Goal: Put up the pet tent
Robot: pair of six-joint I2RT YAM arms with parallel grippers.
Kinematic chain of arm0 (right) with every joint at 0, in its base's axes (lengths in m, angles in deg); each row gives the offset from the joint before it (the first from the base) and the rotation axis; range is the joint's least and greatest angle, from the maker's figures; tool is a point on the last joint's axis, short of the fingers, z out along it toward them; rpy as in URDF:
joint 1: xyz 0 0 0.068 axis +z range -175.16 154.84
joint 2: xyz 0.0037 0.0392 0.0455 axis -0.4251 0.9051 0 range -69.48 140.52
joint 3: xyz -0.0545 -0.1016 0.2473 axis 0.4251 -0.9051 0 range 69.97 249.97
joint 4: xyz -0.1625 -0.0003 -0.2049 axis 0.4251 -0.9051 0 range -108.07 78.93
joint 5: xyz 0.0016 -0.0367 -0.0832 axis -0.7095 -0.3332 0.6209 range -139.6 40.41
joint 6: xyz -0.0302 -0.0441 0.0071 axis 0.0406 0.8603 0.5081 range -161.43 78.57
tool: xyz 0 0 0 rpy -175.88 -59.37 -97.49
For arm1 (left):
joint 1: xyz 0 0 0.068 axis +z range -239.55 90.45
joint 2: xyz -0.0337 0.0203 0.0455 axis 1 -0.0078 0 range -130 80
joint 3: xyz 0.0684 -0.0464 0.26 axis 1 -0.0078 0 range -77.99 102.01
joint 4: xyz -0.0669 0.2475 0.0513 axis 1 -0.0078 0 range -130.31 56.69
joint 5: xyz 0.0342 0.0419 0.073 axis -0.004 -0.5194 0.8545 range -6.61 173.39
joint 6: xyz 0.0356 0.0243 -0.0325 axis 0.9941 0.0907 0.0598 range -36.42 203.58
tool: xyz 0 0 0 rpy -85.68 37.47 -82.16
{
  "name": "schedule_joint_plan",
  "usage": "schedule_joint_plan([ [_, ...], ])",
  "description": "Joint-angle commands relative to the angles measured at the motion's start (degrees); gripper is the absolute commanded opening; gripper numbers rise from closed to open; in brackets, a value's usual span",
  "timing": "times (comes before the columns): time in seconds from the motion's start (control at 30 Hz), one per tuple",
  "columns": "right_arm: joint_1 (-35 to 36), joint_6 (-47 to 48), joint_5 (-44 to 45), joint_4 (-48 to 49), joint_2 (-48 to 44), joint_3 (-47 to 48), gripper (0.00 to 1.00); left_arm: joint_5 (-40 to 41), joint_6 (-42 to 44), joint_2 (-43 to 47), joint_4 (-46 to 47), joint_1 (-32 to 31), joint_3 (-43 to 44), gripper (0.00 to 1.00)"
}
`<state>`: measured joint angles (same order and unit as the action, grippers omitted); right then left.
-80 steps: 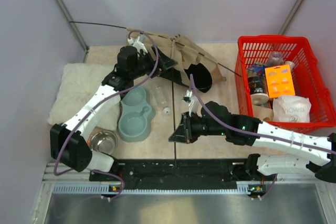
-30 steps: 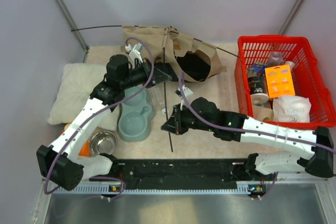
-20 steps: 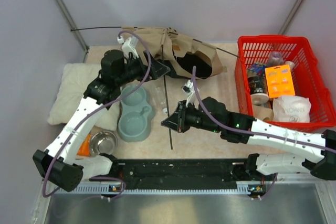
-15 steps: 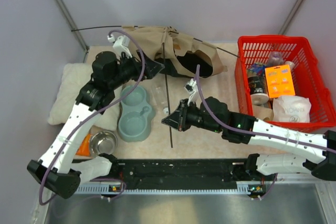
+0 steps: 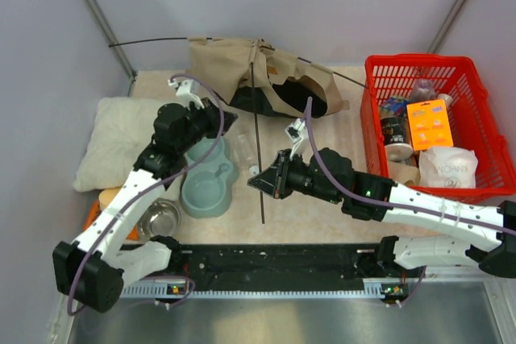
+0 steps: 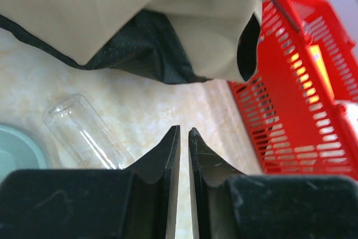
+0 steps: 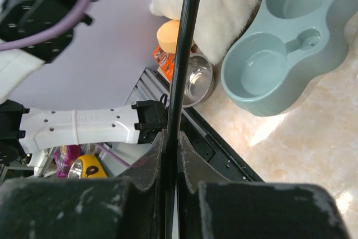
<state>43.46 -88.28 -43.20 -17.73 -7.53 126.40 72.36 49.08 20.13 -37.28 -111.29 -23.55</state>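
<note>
Nearest your arm bases, on the left, one steel bowl (image 5: 159, 217) sits on the table (image 5: 347, 138), just beside one teal feeder (image 5: 206, 185) with two wells. Toward the middle, your right gripper (image 7: 170, 135) is clamped tight on one thin black pole (image 5: 256, 130), gripping it low on its length. That pole runs from near the front edge straight away from you to the tent fabric. Just right of the feeder lies one clear bottle (image 5: 244, 149) on its side, close to the pole on its left. Your left gripper (image 6: 184, 131) hangs over the feeder's far end, next to that bottle. Its jaws stand only a thin slit apart, with nothing between them, and it touches nothing. Off to the far left you have one cream pillow (image 5: 121, 138). On the right stands one red basket (image 5: 419, 60) holding several packages, which I cannot count for sure. Farthest from you, against the back wall, the pet tent (image 5: 234, 66) lies slumped in one crumpled tan heap, with its dark lining and doorway showing. Two further pole ends stick out of it, one to the left along the wall and one toward the basket.
</note>
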Motion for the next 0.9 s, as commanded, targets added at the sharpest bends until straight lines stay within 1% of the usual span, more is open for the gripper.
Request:
schedule_joint_plan([
  [0.0, -0.2, 0.6, 4.2, 4.2, -1.9, 1.8, 0.0, -8.9, 8.6, -3.4, 20.9, 0.0, -3.7, 0.16],
  [0.13, -0.2, 0.5, 4.6, 3.8, -2.5, 1.6, 0.0, -10.1, 15.8, -9.0, 26.5, 0.1, -2.7, 0.15],
  [0.17, -0.2, 0.5, 4.6, 4.1, -2.6, 1.4, 0.0, -11.1, 16.9, -11.7, 26.8, 0.1, -1.7, 0.13],
  [0.2, -0.2, 0.4, 4.7, 4.2, -2.9, 1.2, 0.0, -12.7, 17.9, -13.8, 26.5, 0.3, -0.3, 0.06],
  [0.23, -0.2, 0.4, 4.6, 4.5, -2.9, 1.1, 0.0, -13.9, 18.8, -15.4, 25.7, 0.4, 1.2, 0.02],
  [0.27, -0.2, 0.3, 4.7, 4.6, -3.1, 1.1, 0.0, -14.4, 19.5, -17.1, 24.9, 0.3, 2.2, 0.0],
  [0.4, -0.2, 0.5, 5.4, 4.3, -3.3, 1.8, 0.0, -10.2, 20.4, -20.5, 26.5, 0.5, 2.6, 0.0],
  [0.5, -0.2, 0.4, 5.8, 3.4, -3.8, 1.8, 0.0, -5.9, 21.8, -21.7, 28.8, 0.9, 1.9, 0.0],
  [0.63, -0.2, 0.4, 6.4, 2.4, -4.0, 2.0, 0.0, -2.1, 25.3, -22.1, 29.1, 1.7, 2.6, 0.02],
  [0.73, -0.2, 0.4, 6.6, 2.3, -4.0, 2.1, 0.0, -1.8, 25.7, -22.1, 31.5, 3.0, 2.3, 0.04],
  [0.8, -0.2, 0.4, 6.6, 2.1, -3.9, 2.4, 0.0, -1.9, 25.8, -22.6, 33.0, 3.6, 2.3, 0.08],
  [0.87, -0.2, -0.1, 6.8, 2.2, -3.9, 2.4, 0.0, -2.2, 26.2, -23.4, 34.6, 3.8, 2.4, 0.08],
])
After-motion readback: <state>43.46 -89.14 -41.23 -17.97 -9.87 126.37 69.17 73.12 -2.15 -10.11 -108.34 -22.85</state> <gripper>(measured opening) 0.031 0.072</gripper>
